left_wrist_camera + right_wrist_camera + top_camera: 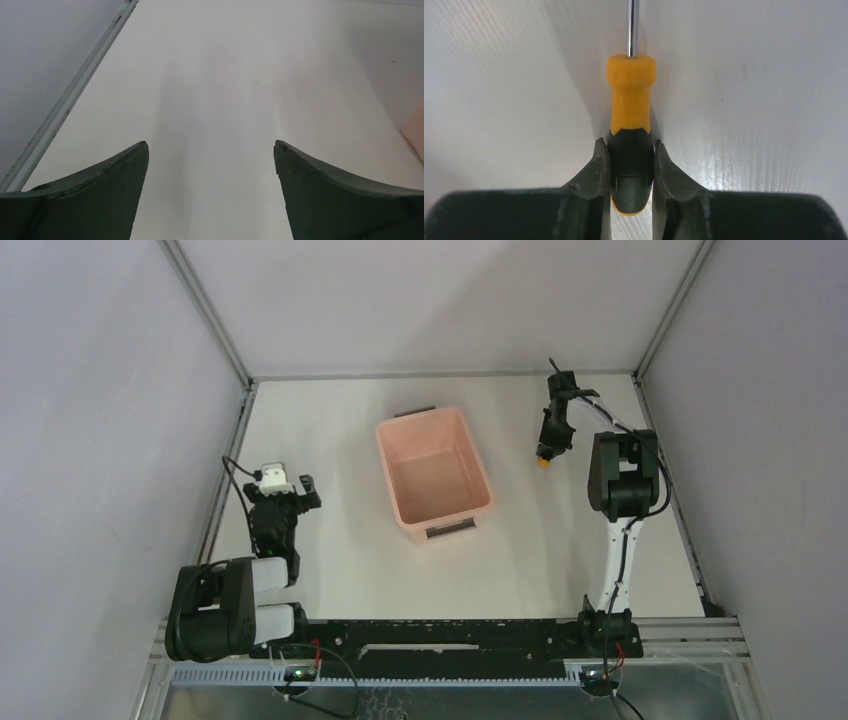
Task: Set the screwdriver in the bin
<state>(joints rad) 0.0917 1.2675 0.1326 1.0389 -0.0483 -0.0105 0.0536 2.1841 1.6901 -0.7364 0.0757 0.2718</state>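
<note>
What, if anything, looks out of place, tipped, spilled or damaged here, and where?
Nothing stands out. The bin stands upright and empty on the table. The right hand is shut squarely on the black grip of the screwdriver, to the right of the bin. The left hand is open, holding nothing.

White table, pink bin at centre

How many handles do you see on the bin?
2. On the bin, the far handle sits at the short end higher in the top view; the near handle sits at the lower short end. None looks hidden.
</note>
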